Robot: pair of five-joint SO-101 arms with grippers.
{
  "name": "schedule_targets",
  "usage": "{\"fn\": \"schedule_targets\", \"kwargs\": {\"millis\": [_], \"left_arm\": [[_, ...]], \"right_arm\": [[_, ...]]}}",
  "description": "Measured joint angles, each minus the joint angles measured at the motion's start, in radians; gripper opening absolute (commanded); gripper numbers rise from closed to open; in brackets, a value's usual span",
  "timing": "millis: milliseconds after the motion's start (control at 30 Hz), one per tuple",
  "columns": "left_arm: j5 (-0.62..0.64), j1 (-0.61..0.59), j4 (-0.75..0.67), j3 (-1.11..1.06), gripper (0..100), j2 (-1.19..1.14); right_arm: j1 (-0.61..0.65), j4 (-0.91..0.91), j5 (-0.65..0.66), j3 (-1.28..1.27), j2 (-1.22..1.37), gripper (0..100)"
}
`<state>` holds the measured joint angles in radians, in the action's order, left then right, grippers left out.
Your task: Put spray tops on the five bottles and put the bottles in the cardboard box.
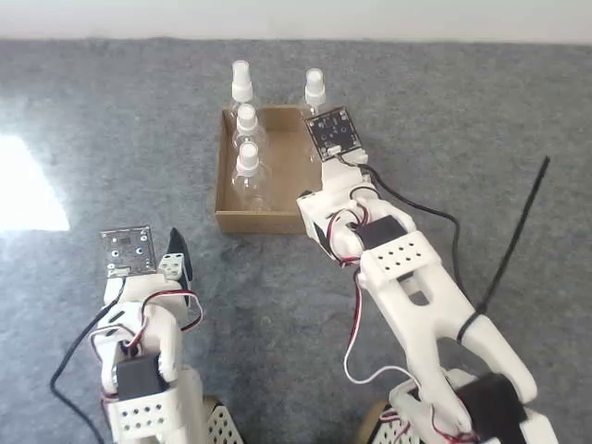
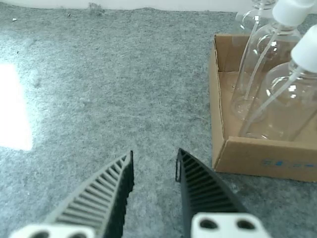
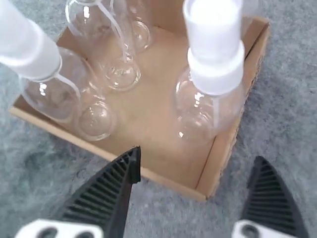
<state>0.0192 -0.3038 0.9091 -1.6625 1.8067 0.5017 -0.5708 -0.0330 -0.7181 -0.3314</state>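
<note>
The cardboard box (image 1: 227, 171) stands at the table's far middle. Several clear bottles with white spray tops stand in it: three in a row along one side (image 1: 248, 159) (image 1: 246, 120) (image 1: 242, 81), and two by the opposite wall (image 1: 315, 88). My right gripper (image 3: 193, 168) hovers open over the box's near corner (image 3: 203, 191). The nearest bottle (image 3: 210, 99) stands just beyond its fingers, and nothing is held. My left gripper (image 2: 154, 156) is low over the felt, off to the side of the box (image 2: 262, 156), slightly open and empty; it also shows in the high view (image 1: 176, 254).
Grey felt (image 1: 111, 120) covers the table. A black cable (image 1: 513, 236) runs along the right of the right arm (image 1: 416, 277). A bright patch of light (image 1: 28, 194) lies at the left edge. Open felt lies left of the box.
</note>
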Motion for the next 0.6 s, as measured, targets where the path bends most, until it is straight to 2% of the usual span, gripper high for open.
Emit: {"fn": "schedule_targets", "kwargs": {"millis": [433, 600], "left_arm": [[0.000, 0.000, 0.000, 0.000, 13, 0.000], [0.000, 0.000, 0.000, 0.000, 13, 0.000]], "right_arm": [[0.000, -0.123, 0.002, 0.000, -0.144, 10.1], [0.000, -0.170, 0.046, 0.000, -0.222, 8.3]]}}
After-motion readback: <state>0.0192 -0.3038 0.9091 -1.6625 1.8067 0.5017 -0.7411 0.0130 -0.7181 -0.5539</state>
